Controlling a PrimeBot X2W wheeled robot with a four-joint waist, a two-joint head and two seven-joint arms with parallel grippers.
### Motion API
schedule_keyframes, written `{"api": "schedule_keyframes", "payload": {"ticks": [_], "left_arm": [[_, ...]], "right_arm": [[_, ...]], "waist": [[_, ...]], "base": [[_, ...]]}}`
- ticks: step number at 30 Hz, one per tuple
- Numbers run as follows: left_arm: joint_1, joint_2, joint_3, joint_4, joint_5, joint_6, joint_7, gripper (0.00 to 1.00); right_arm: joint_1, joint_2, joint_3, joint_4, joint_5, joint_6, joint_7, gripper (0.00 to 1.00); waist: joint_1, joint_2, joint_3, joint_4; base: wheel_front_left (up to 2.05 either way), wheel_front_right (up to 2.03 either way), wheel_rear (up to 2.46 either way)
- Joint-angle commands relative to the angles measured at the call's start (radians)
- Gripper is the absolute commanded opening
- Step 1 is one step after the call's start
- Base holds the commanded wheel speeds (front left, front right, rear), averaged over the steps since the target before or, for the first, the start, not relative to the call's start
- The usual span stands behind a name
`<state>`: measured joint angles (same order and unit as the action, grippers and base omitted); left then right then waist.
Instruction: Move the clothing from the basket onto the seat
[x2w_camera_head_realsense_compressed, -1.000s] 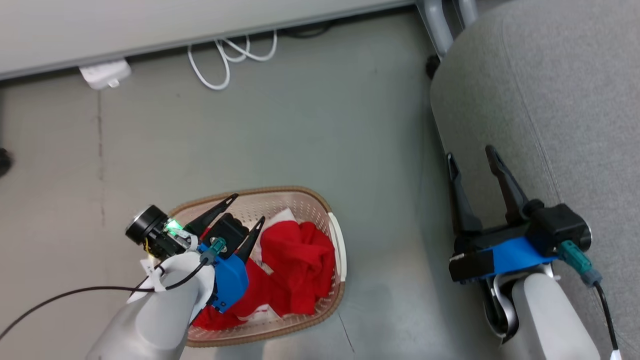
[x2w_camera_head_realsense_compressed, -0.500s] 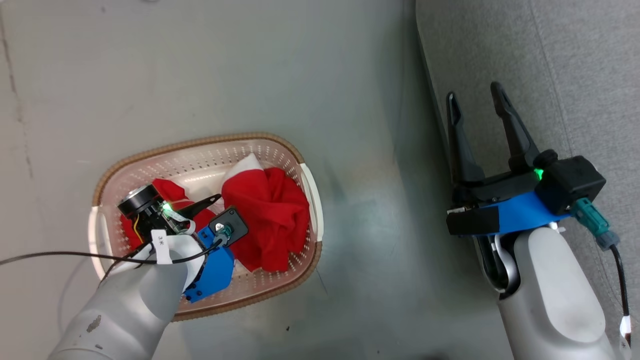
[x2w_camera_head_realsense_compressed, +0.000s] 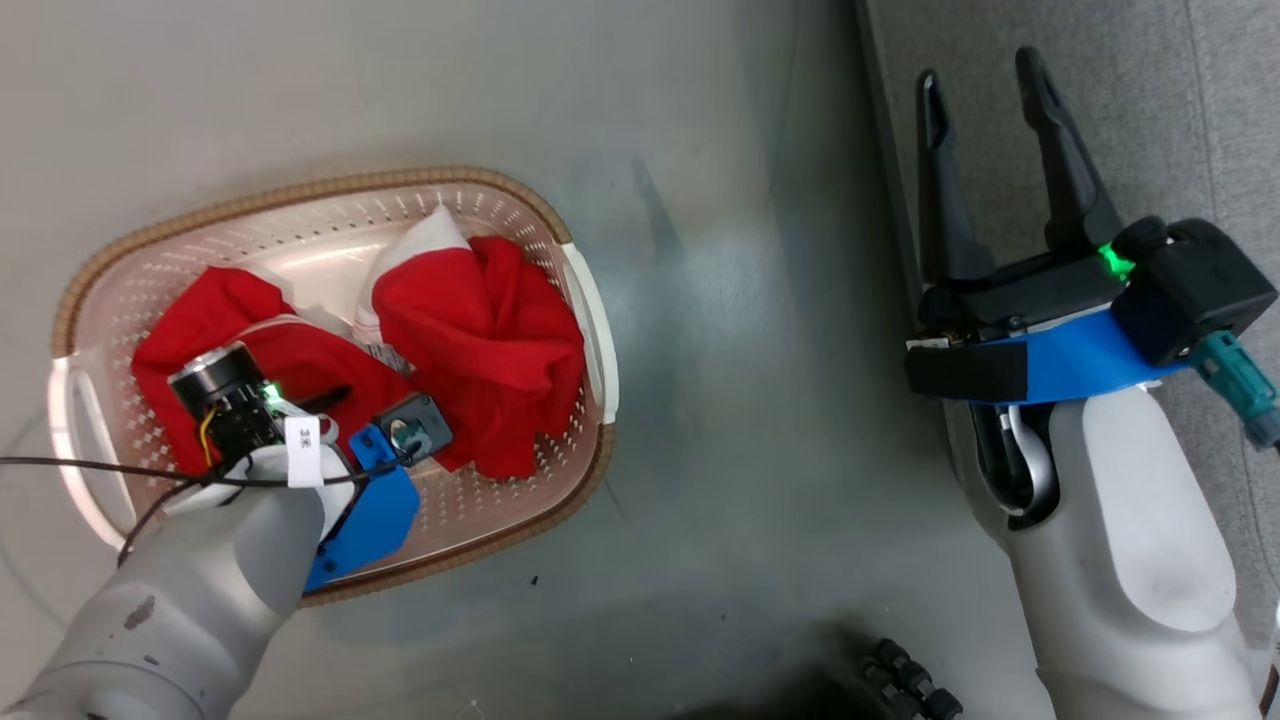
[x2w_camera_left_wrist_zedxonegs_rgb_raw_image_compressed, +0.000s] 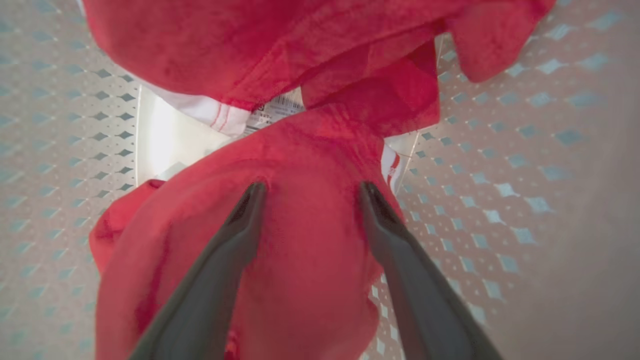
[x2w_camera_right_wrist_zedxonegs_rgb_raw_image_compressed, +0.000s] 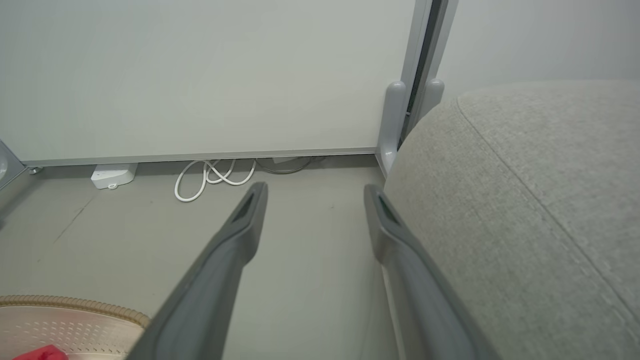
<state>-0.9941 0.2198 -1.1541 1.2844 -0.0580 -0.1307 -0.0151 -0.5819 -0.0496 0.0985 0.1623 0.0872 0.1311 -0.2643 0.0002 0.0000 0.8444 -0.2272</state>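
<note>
The basket stands on the floor at the left of the head view, and its rim corner shows in the right wrist view. Two red pieces of clothing lie inside it, one bunched at the right and one at the left. My left arm reaches down into the basket. My left gripper is open, its fingertips pressing into the nearer red garment, with fabric between them. My right gripper is open and empty over the edge of the grey seat, which also appears in the right wrist view.
Grey floor separates basket and seat. Against the far wall lie a coiled white cable and a white power box. A grey metal post stands beside the seat. A dark ribbed part shows at the bottom edge.
The head camera has tilted down, shifting the whole picture. My left gripper has gone from above the basket rim down into the basket onto the red clothing. The right gripper stays open.
</note>
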Motion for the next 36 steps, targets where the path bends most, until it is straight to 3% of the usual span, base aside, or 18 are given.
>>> {"api": "schedule_keyframes", "payload": {"ticks": [1,9,17,18,20,28,36], "left_arm": [[-0.014,0.014,-0.007,0.003,-0.008,0.002,0.009,1.0],[-0.077,0.045,-0.086,0.005,-0.065,0.002,0.073,1.0],[-0.117,0.04,-0.111,0.005,-0.086,0.002,0.112,1.0],[-0.12,0.04,-0.113,0.005,-0.088,0.002,0.117,0.82],[-0.123,0.04,-0.117,0.006,-0.087,0.002,0.122,0.0],[-0.117,0.031,-0.124,0.006,-0.094,0.002,0.131,0.0],[-0.098,-0.039,-0.126,0.005,-0.122,0.001,0.109,0.0]], "right_arm": [[-0.017,-0.001,-0.002,-0.007,-0.002,-0.001,0.0,1.0],[-0.046,-0.001,-0.016,-0.035,-0.01,-0.001,0.0,1.0],[-0.041,-0.001,-0.032,-0.043,-0.015,-0.001,0.0,1.0],[-0.041,-0.001,-0.033,-0.042,-0.015,-0.001,0.0,1.0],[-0.038,-0.001,-0.035,-0.04,-0.017,-0.001,0.0,1.0],[-0.036,-0.001,-0.042,-0.034,-0.019,-0.001,0.0,1.0],[-0.009,-0.001,-0.055,-0.02,-0.031,-0.001,0.0,1.0]], "waist": [[-0.0002,0.0,0.032,-0.01],[-0.0002,0.0,0.116,-0.018],[-0.0002,0.0,0.15,-0.013],[-0.0002,0.0,0.151,-0.012],[-0.0002,0.0,0.15,-0.012],[-0.0002,0.0,0.131,-0.01],[-0.0002,0.0,0.069,0.012]], "base": [[0.0,0.0,0.0],[0.0,0.0,0.0],[0.0,0.0,0.0],[0.0,0.0,0.0],[0.0,0.0,0.0],[0.0,0.0,0.0],[0.0,0.0,0.0]]}}
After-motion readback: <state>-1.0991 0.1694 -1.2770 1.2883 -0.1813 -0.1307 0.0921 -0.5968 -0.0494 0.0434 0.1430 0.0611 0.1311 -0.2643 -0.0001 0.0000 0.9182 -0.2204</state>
